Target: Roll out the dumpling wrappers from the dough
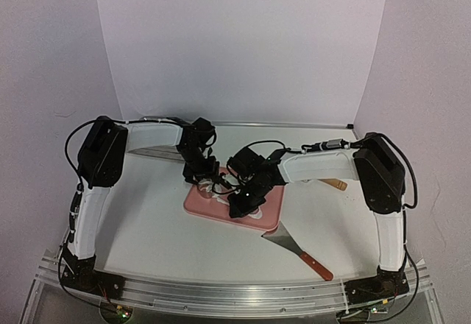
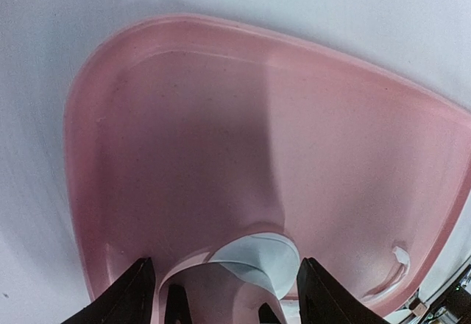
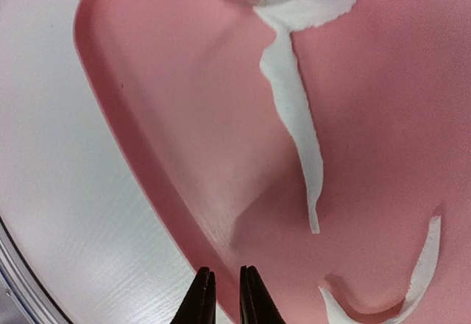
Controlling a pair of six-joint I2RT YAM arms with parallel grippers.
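A pink tray [image 1: 202, 205] lies mid-table with both grippers over it. My left gripper [image 1: 202, 180] [image 2: 232, 294] has its fingers wide apart, closed on a clear cup that stands on the tray [image 2: 221, 118], with white dough [image 2: 261, 259] showing at its rim. My right gripper [image 1: 239, 208] [image 3: 226, 294] hovers at the tray's edge [image 3: 184, 118], jaws a narrow gap apart with nothing between them. Loose dough lies on the tray: a long thin strip [image 3: 294, 110], a ragged piece [image 3: 324, 0] and a curved scrap [image 3: 423, 265]. No round dumpling wrappers are in view.
A metal spatula [image 1: 294, 244] with a reddish handle lies in front of the tray on the right. A wooden handle [image 1: 336, 184] pokes out behind my right arm. A grey flat metal thing [image 1: 154, 152] lies behind my left arm. White walls close the back and sides.
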